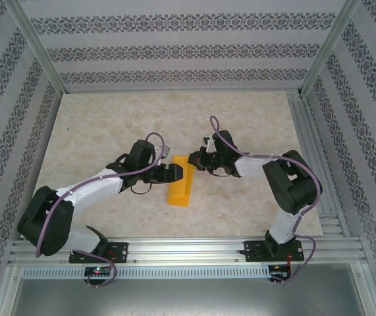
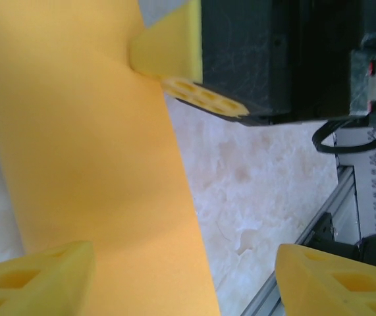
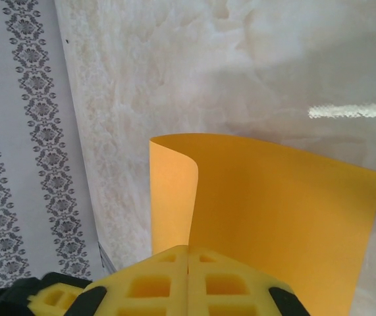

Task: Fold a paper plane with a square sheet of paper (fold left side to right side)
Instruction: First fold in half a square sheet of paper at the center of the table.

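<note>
Near edge of the paper sheet (image 3: pixel 273 210) behind the right pincer (image 3: pixel 188 258)

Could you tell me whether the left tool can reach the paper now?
Probably yes: the left tool is open above the paper, nothing between them; the right tool grips its far end.

Mid-frame, the orange-yellow paper (image 1: pixel 179 189) shows as a narrow strip on the pale marble table (image 1: pixel 108 112). The left gripper (image 1: pixel 174 173) hovers over its left edge. The right gripper (image 1: pixel 194 160) meets its upper end. The left arm (image 1: pixel 89 194) and right arm (image 1: pixel 286 184) reach in from a metal rail (image 1: pixel 188 250) along the bottom. Patterned walls (image 1: pixel 174 52) stand around the table.
</note>
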You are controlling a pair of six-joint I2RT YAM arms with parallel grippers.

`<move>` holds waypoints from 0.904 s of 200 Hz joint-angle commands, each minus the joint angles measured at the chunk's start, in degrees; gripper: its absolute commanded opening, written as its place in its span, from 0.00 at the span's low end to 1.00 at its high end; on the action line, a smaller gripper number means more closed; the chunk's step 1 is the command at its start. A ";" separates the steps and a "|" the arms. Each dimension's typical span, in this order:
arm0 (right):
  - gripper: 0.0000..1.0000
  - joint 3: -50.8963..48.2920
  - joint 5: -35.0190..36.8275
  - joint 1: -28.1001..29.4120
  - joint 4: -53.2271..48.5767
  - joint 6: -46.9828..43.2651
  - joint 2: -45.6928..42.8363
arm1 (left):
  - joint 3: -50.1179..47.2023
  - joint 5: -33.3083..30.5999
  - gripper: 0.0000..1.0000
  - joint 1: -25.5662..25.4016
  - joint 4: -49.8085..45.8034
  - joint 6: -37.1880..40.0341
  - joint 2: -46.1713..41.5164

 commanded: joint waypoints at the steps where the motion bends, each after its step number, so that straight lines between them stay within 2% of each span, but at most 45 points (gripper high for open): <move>1: 0.01 -1.69 1.33 0.75 -0.67 -2.17 -1.32 | 0.75 -7.90 0.79 2.30 -8.38 -3.36 -2.32; 38: 0.02 -1.96 2.01 0.83 -1.23 -2.71 -0.39 | 0.43 -7.20 0.80 2.98 -9.31 -3.48 1.71; 68: 0.02 -2.06 2.88 0.84 -1.91 -3.12 0.06 | 0.46 -5.16 0.68 2.93 -6.55 -3.65 5.17; 87: 0.02 -1.93 2.89 0.80 -1.85 -3.21 0.59 | 0.73 -2.81 0.65 2.66 -4.07 -4.01 7.51; 112: 0.04 -1.47 2.94 0.70 -1.72 -3.20 0.97 | 2.00 -4.22 0.59 2.23 -5.57 -3.02 9.78; 140: 0.11 -1.12 2.89 0.76 -2.46 -3.79 1.06 | 2.66 -4.21 0.58 1.57 -4.99 -2.87 12.50; 181: 0.32 -1.07 4.99 -0.18 -8.05 -7.27 -2.11 | 3.39 -5.49 0.57 0.79 -5.91 -2.38 14.02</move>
